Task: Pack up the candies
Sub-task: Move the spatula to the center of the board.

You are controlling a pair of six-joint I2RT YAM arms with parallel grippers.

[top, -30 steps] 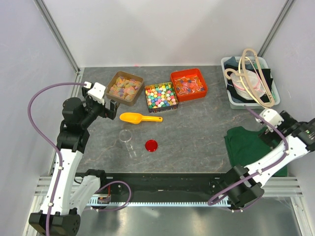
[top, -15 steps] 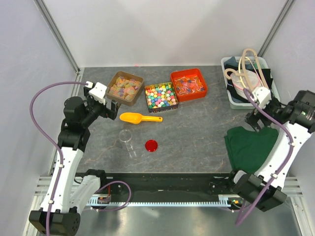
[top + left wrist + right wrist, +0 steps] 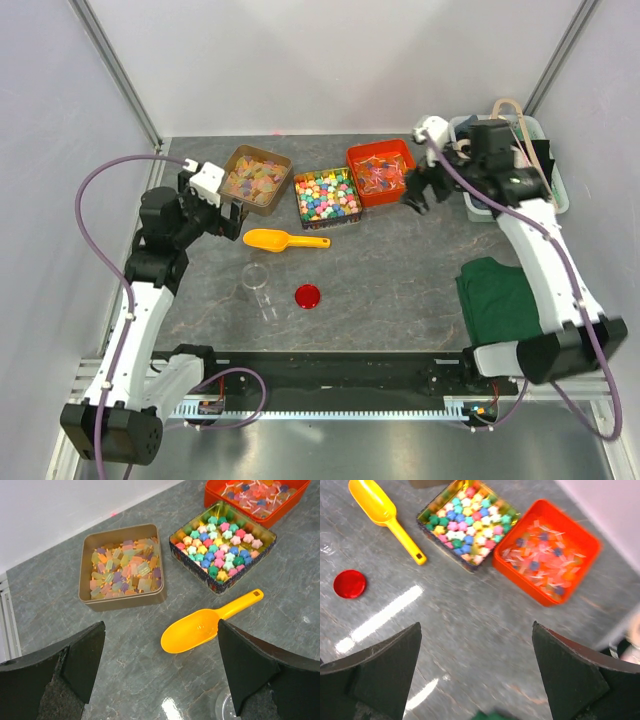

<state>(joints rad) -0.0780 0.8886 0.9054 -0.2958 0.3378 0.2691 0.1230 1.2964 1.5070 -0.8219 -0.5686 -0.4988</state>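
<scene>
The top external camera looks down from high behind the arm bases and takes in the whole surface [image 3: 400,260]. The left wrist camera hangs nearer, tilted toward the back wall over the pastel candies [image 3: 122,570], while the right wrist camera looks steeply down from the right. Both wrist views share the yellow scoop [image 3: 207,625], star-candy tin [image 3: 222,547] and orange tray [image 3: 547,552].

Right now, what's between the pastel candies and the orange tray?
A square tin of bright star candies separates the pastel candies from the orange tray, per the top view.
</scene>
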